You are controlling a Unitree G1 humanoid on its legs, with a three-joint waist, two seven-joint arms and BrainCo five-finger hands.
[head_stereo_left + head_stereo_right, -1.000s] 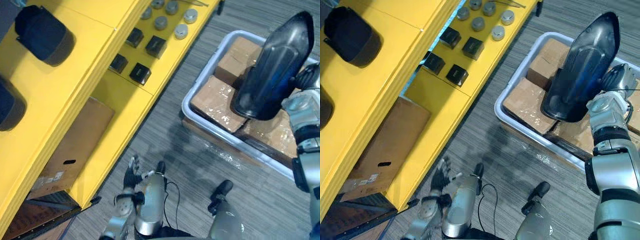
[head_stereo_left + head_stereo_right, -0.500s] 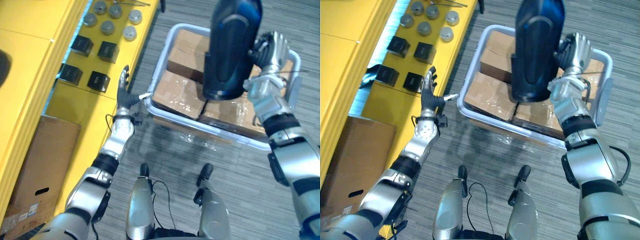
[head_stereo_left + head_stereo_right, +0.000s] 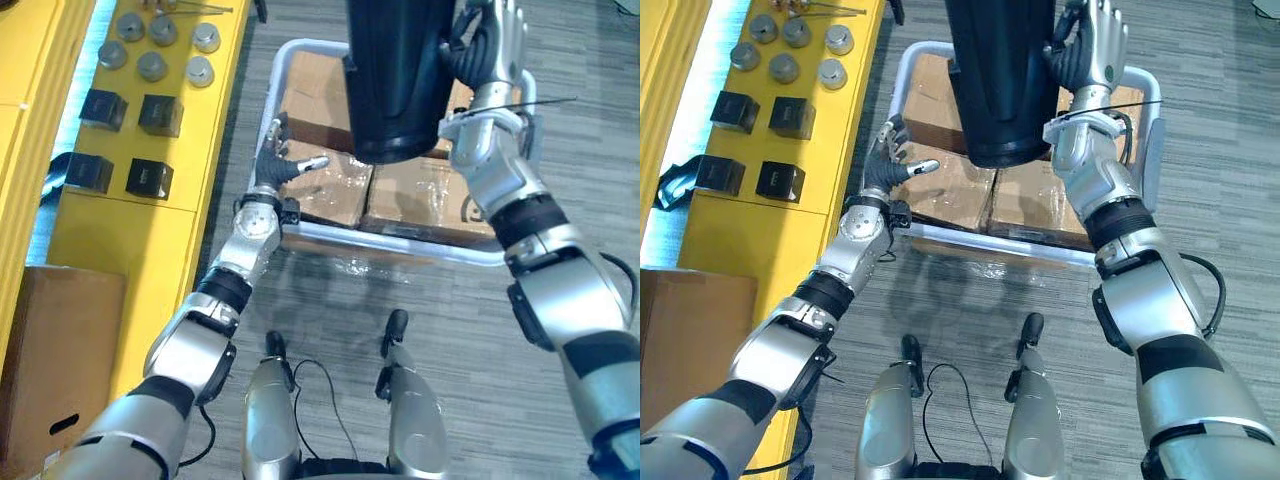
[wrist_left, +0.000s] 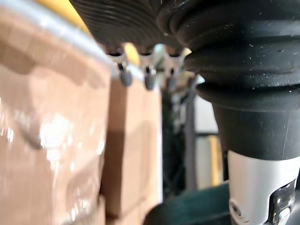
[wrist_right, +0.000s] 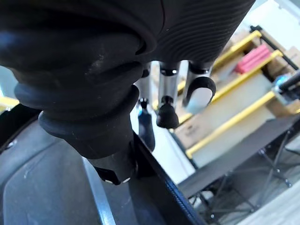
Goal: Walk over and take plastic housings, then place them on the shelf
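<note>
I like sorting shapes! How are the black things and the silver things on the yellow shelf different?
The black blocks are square and dark; the silver pieces are round and shiny. The black blocks sit nearer the robot, the silver pieces farther along. Both groups rest on the yellow shelf.

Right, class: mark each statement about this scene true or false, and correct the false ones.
1. The right hand holds the housing up above the bin. True.
2. The left hand grips a black cube. False: it is open and holds nothing, reaching over the bin's near left corner; the cubes sit on the shelf.
3. The bin holds cardboard boxes. True.
4. The shelf carries cubes and nothing else. False: silver round pieces lie beyond the cubes.
</note>
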